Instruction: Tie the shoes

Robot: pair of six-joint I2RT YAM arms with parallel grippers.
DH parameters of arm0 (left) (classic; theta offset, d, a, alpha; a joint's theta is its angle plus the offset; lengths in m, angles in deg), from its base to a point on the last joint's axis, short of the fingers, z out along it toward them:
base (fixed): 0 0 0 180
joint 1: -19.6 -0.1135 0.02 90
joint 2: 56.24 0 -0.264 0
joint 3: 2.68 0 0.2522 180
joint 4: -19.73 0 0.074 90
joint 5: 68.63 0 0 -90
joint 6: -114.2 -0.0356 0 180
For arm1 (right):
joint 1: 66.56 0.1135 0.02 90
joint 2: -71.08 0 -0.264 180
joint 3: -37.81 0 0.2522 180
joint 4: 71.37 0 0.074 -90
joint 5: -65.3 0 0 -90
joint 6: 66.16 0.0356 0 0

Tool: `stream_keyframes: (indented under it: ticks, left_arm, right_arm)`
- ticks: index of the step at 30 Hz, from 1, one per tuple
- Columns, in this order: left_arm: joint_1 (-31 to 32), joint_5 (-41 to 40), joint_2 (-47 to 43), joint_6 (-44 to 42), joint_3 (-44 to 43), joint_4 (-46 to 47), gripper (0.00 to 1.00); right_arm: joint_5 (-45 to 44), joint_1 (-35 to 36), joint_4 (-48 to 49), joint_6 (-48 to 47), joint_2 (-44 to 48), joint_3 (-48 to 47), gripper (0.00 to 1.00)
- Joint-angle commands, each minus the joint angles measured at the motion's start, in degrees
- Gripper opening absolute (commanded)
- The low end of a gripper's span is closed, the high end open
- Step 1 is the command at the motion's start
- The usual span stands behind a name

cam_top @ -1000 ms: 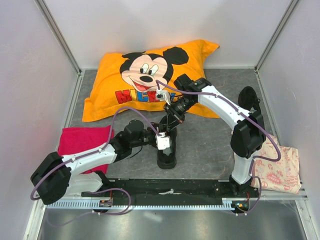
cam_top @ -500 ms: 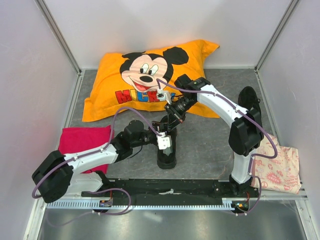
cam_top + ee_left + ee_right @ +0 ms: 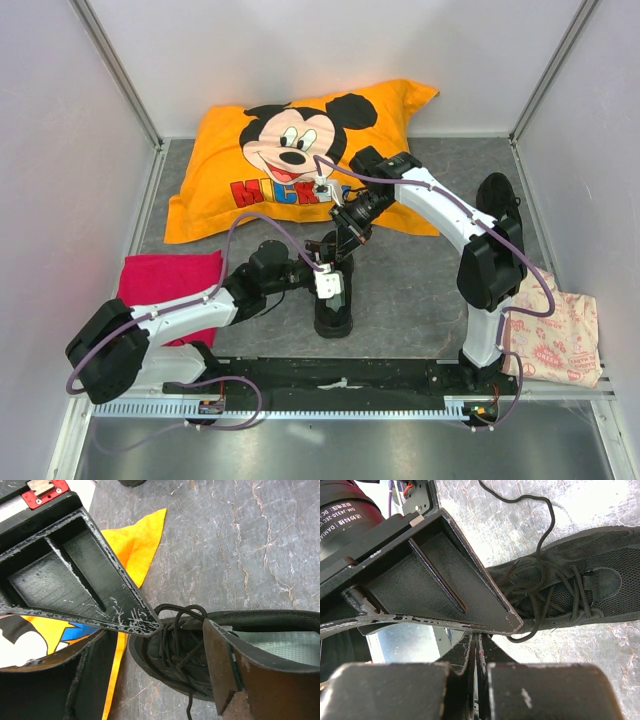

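One black shoe (image 3: 335,318) lies mid-table, its toe towards the pillow. The left wrist view shows its pale insole (image 3: 280,642) and tangled laces (image 3: 175,630). My left gripper (image 3: 165,647) is open, straddling the laced front. My right gripper (image 3: 338,228) is shut and hovers over the laces. One of its fingers (image 3: 75,575) crosses the left wrist view, ending at the laces. In the right wrist view my right gripper (image 3: 479,642) is shut, its tips hidden behind the left finger (image 3: 440,585). A lace loop (image 3: 520,637) hangs beside them. A second black shoe (image 3: 497,195) stands back right.
An orange Mickey pillow (image 3: 300,150) lies at the back, just behind the right gripper. A red cloth (image 3: 165,280) sits under the left arm, and a patterned pale cloth (image 3: 560,340) lies at the right. Enclosure walls stand on three sides. A loose lace end (image 3: 540,510) trails over the grey tabletop.
My left jaws have spread a little wider over the laces. The right gripper has hardly moved and stays shut. The shoe has not moved.
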Motion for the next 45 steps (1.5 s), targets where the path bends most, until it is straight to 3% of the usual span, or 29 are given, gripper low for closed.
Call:
stream_keyframes:
  ticks: [1, 10, 14, 21, 30, 34, 39, 45]
  left_arm:
    - [0.9, 2.52, -0.89, 2.05, -0.43, -0.23, 0.77]
    - [0.73, 0.76, -1.42, 1.62, -0.35, -0.49, 0.76]
    - [-2.42, -0.74, -4.05, 4.86, -1.05, -4.08, 0.75]
    - [-2.44, 3.74, -9.95, 5.92, 0.44, -5.33, 0.72]
    - [0.81, -1.87, -3.62, 9.52, -0.96, 0.91, 0.75]
    - [1.26, -3.81, -1.51, 10.93, -1.66, 4.42, 0.71]
    - [2.22, -3.99, -0.89, 11.81, -1.58, 4.78, 0.7]
    - [2.66, -8.54, -1.86, 19.08, -0.87, 3.02, 0.72]
  right_arm:
    - [1.01, 0.45, 1.94, -1.81, 0.66, -2.82, 0.0]
    - [0.56, 0.36, 1.94, -2.69, 0.75, -2.91, 0.0]
    - [-0.32, 0.45, 2.02, -3.13, 1.54, -2.56, 0.0]
    - [0.03, 0.45, 2.73, -2.0, 0.84, -2.91, 0.0]
    - [1.88, 0.36, 5.98, 3.98, 1.1, -4.41, 0.0]
    - [2.23, 0.36, 6.16, 4.6, 1.54, -3.44, 0.0]
    - [2.76, 0.27, 7.3, 6.53, 1.89, -2.21, 0.0]
    - [1.09, -0.08, 13.09, 11.1, 4.78, 0.86, 0.0]
